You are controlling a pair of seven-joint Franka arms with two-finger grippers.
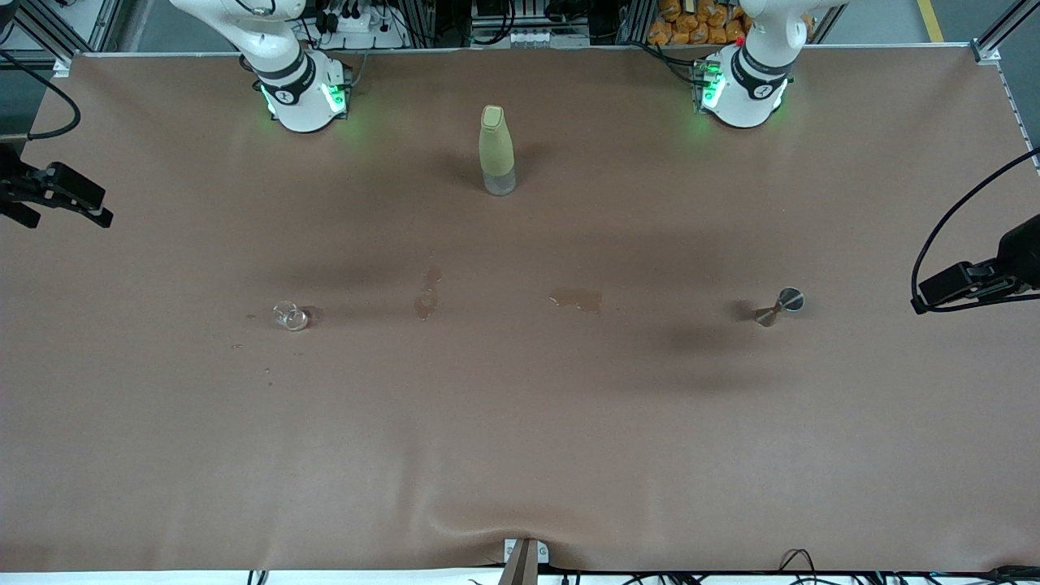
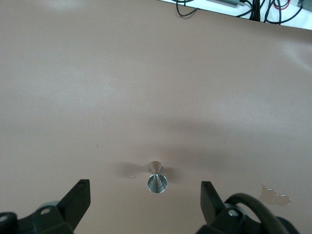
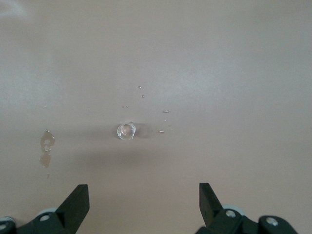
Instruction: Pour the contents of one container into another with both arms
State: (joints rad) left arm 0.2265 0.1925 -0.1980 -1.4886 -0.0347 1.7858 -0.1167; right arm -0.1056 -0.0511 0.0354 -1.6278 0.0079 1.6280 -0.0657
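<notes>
The left gripper (image 2: 145,197) is held spread wide, empty, over a metal measuring cup (image 2: 157,179). The right gripper (image 3: 144,202), likewise spread, is held over a small glass (image 3: 126,131). Both light vessels could be toppled by an off-centre grasp.

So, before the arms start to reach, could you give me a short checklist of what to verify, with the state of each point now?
1. Left gripper open, over the metal jigger: ok, jaws spread wide.
2. Right gripper open, over the small glass: ok.
3. Jigger upright on the table: ok.
4. Glass upright: cannot tell, it is clear and small.
5. Bottle standing, capped, between the two bases: ok.
6. Table dry: not ok, wet stains lie between glass and jigger, droplets near the glass.
</notes>
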